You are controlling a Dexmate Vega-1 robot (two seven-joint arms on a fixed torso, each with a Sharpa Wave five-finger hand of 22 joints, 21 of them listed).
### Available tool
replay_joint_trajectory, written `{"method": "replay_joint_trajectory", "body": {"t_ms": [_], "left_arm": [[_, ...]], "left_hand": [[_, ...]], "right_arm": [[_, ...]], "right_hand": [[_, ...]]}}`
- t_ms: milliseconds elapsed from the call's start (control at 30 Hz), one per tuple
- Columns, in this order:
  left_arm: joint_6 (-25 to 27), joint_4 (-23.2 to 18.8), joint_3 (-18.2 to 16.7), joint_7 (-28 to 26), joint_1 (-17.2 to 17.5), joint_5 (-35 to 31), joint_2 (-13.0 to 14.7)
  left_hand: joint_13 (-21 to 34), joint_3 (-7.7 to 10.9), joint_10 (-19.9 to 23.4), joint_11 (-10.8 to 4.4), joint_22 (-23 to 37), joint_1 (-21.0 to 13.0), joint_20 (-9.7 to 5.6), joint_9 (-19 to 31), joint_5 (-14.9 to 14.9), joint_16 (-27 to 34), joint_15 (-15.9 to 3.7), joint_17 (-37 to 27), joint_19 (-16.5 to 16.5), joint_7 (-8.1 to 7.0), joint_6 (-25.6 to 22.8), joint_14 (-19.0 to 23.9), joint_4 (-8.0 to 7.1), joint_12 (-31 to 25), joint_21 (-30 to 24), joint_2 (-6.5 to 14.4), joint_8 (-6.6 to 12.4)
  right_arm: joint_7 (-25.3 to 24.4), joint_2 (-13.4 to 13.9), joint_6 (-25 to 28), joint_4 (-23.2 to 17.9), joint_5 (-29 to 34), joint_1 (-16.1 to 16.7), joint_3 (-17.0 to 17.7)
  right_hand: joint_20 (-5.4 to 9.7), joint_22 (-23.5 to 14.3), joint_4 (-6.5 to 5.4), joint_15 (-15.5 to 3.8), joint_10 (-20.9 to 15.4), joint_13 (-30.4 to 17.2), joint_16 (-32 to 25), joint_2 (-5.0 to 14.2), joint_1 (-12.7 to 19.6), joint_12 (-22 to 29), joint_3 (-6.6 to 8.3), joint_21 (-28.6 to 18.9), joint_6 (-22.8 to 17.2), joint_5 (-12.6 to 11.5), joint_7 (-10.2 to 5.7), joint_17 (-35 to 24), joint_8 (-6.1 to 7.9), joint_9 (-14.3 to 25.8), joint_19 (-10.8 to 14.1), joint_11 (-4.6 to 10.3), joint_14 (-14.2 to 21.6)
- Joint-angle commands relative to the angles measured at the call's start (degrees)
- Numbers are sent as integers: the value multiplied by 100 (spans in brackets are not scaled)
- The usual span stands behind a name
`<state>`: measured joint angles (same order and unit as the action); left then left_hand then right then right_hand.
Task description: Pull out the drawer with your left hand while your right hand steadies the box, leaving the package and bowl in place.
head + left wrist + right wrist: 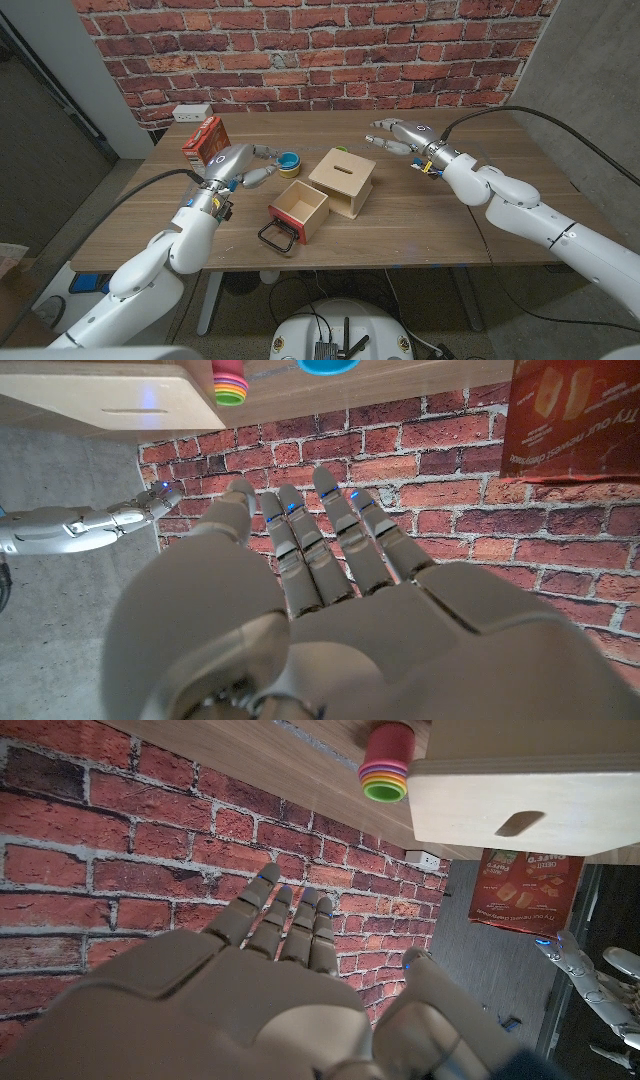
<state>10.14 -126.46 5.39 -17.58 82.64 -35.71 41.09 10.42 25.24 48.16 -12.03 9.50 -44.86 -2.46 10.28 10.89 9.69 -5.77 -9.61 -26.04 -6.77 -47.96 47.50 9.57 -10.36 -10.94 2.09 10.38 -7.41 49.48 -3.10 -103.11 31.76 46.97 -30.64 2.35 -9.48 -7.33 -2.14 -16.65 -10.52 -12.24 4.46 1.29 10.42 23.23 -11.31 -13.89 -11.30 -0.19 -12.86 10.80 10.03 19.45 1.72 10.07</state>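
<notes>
Drawer [297, 210] already out at box's [343, 180] near-left; package [205, 139] and bowl [288, 163] far-left. Left hand [240, 163] and right hand [400, 135] open, empty, off box. Likely done; next retreat.

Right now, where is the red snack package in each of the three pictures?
Head view: the red package stands at the table's back left, just behind the left hand.
Left wrist view: it shows in the upper right corner, seen upside down.
Right wrist view: it hangs at the right, under the wooden box.
Shared landmark: the wooden box, also in the left wrist view.
</notes>
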Motion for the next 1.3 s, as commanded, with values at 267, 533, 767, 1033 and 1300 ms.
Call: {"method": "replay_joint_trajectory", "body": {"t_ms": [267,533,767,1033,1300], "left_arm": [[-84,598,438,-572,-644,1404,-97],[-466,1073,476,-791,-886,2142,-209],[-883,1462,581,-925,-1077,2574,-235],[-1430,1958,660,-570,-1361,3218,-71],[-1937,2682,928,-603,-1883,3363,-163]], "left_hand": [[18,15,-507,81,10,487,-859,20,-25,-34,-680,19,65,118,444,-712,-55,20,41,-158,-28],[12,26,-856,128,11,575,-780,20,-28,-38,-645,36,185,149,712,-1163,-16,18,54,-276,-38],[8,-14,-1051,193,12,715,-754,18,-40,-42,-590,39,294,223,869,-1421,-50,20,63,-341,-41],[-7,-89,-1764,354,10,845,-679,5,-46,-32,-353,22,532,305,1431,-2157,-53,55,61,-330,-59],[-10,-141,-2038,474,7,896,-536,3,-52,-9,-213,21,484,351,1869,-2363,-63,30,22,-280,-77]], "right_arm": [[-268,-209,-60,298,-883,36,141],[-295,-235,179,190,-1028,96,161],[-252,-211,404,65,-1148,150,183],[-351,-297,285,172,-1436,162,206],[-571,-562,204,417,-1965,247,306]], "right_hand": [[-56,-14,38,-64,70,-11,-4,155,29,14,-16,5,11,-28,-15,-44,-12,18,-8,-39,-62],[-56,-14,64,-63,71,-12,-8,151,41,21,-26,18,20,-25,-12,-58,-12,17,-20,-47,-92],[-51,-14,74,-60,94,-13,-13,150,40,17,-36,27,27,-22,-9,-69,-12,17,-32,-58,-107],[-77,-13,85,-68,95,-13,-25,146,38,25,-46,9,138,-21,42,-81,-44,16,34,-51,-108],[-101,-13,117,-55,215,-14,-24,125,58,-8,-41,5,255,-21,53,-72,-65,15,79,-49,-98]]}}
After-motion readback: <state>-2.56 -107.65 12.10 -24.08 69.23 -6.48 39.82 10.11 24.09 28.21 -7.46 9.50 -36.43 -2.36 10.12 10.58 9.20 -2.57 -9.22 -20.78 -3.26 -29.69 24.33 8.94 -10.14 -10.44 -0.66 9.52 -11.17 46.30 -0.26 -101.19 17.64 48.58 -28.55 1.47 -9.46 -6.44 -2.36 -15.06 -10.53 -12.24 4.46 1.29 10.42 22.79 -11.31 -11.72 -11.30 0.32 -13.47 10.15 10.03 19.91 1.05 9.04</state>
